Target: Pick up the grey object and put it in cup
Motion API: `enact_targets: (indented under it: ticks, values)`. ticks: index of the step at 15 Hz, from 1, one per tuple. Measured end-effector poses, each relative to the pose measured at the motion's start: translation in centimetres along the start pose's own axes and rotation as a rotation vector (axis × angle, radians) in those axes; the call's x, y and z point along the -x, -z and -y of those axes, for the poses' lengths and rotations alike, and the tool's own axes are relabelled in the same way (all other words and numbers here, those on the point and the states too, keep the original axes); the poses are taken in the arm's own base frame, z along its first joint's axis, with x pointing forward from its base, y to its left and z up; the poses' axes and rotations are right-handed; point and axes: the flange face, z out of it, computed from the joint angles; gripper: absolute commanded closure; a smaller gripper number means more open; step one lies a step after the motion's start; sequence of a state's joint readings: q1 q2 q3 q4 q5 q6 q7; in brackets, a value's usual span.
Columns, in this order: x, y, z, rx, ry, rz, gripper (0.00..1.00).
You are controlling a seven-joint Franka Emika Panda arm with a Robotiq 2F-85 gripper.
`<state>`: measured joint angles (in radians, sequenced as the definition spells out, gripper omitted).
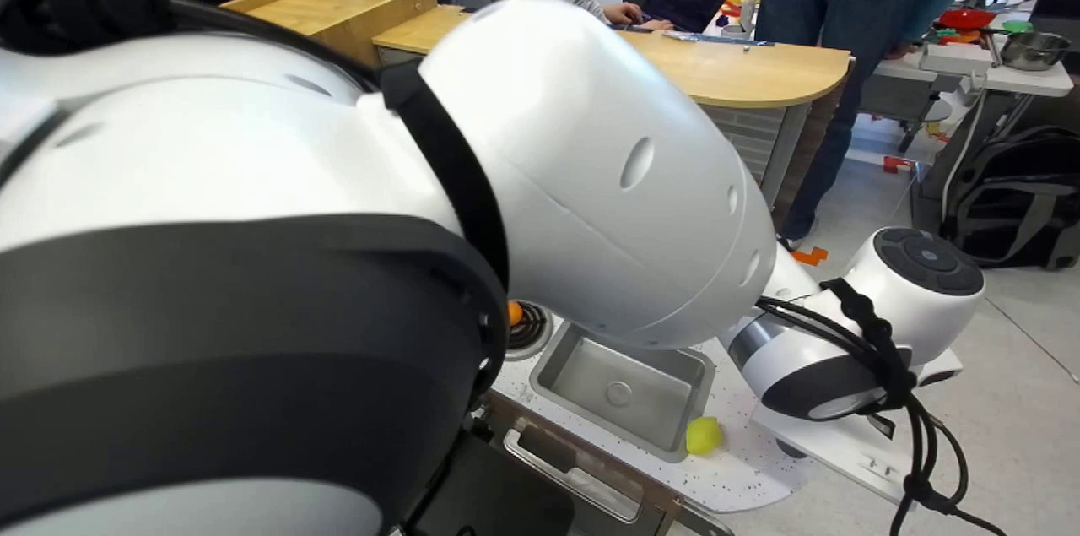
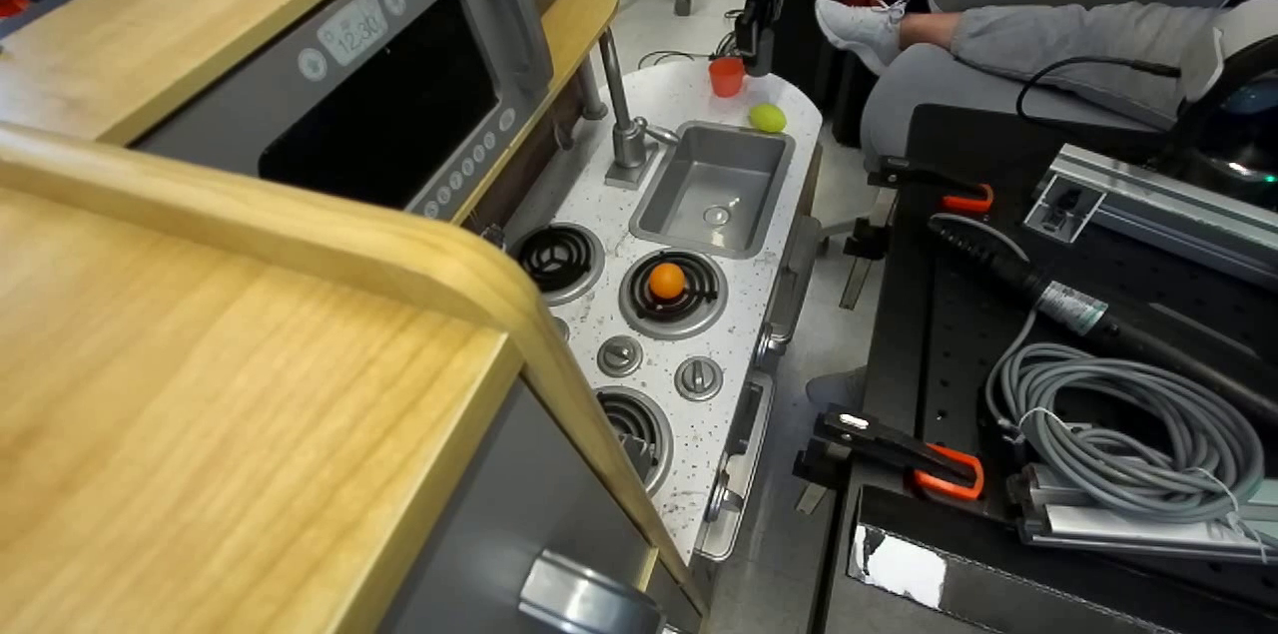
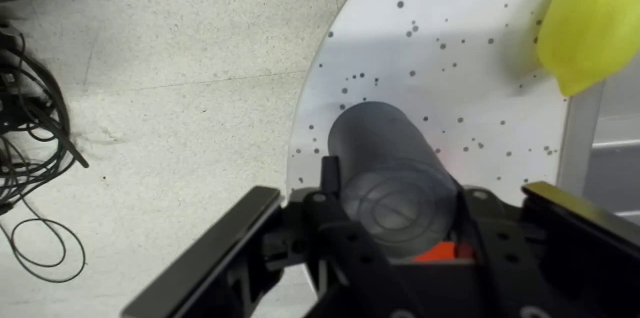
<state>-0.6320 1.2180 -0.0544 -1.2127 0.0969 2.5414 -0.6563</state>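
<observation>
The grey object (image 3: 395,208) is a dark grey cylinder with ringed circles on its near end, seen in the wrist view. My gripper (image 3: 394,185) has a finger against each side of it and appears shut on it. In an exterior view the gripper (image 2: 756,27) points down at the counter's far end, with the grey object (image 2: 760,57) at its tips. The cup (image 2: 727,77) is red and stands upright just beside it. A sliver of the cup (image 3: 439,252) shows under the object in the wrist view. I cannot tell whether the object touches the counter.
A yellow-green lemon-shaped ball (image 2: 767,118) lies by the sink basin (image 2: 785,177), near the cup. A faucet (image 2: 627,130) stands beside the sink. An orange ball (image 2: 667,281) sits on a burner. The counter's rounded edge (image 3: 300,102) drops to the floor.
</observation>
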Motion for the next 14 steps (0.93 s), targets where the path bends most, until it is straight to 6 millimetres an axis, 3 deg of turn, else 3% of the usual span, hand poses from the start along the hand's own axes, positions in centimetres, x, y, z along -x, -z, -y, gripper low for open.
enact_targets:
  ticks: [6,9,14]
  values:
    - [-1.7,3.9,-0.1,-0.048,-0.022,-0.009,0.83]
    - [-2.2,3.8,0.6,-0.078,-0.025,-0.002,0.83]
    - [-2.9,1.8,2.2,-0.103,0.016,-0.009,0.83]
